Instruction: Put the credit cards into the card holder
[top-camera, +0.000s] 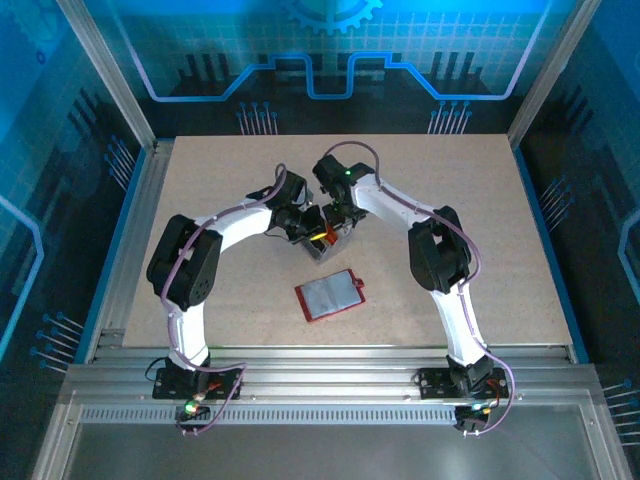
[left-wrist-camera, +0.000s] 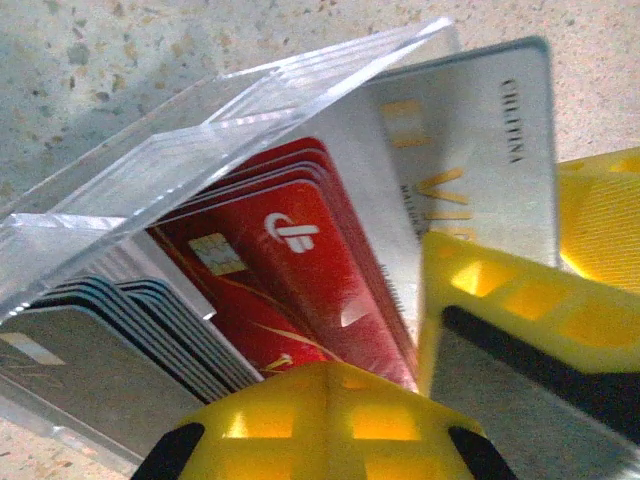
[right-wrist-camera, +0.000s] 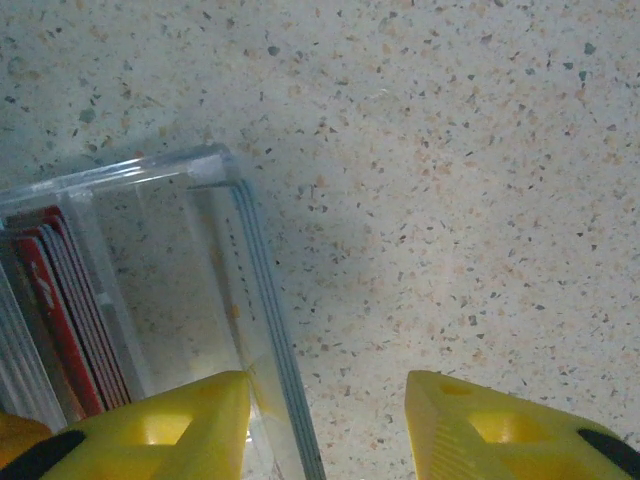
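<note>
Several credit cards stand in a clear plastic box (top-camera: 325, 243). Red credit cards (left-wrist-camera: 290, 260) are in the middle, a silver card (left-wrist-camera: 470, 150) leans at the right and grey cards (left-wrist-camera: 90, 340) sit at the left. My left gripper (left-wrist-camera: 332, 372) is shut, its tips down on the red cards. Whether a card is pinched is hidden. My right gripper (right-wrist-camera: 330, 390) is open astride the box wall (right-wrist-camera: 250, 300), one finger inside. The card holder (top-camera: 330, 296) lies open on the table, red-edged with grey sleeves up, just in front of both grippers (top-camera: 322, 225).
The wrists of both arms crowd over the box at the table's centre. A right-gripper finger (left-wrist-camera: 520, 300) stands close beside my left fingertips, in front of the silver card. Bare speckled tabletop (right-wrist-camera: 450, 150) spreads round the box and card holder.
</note>
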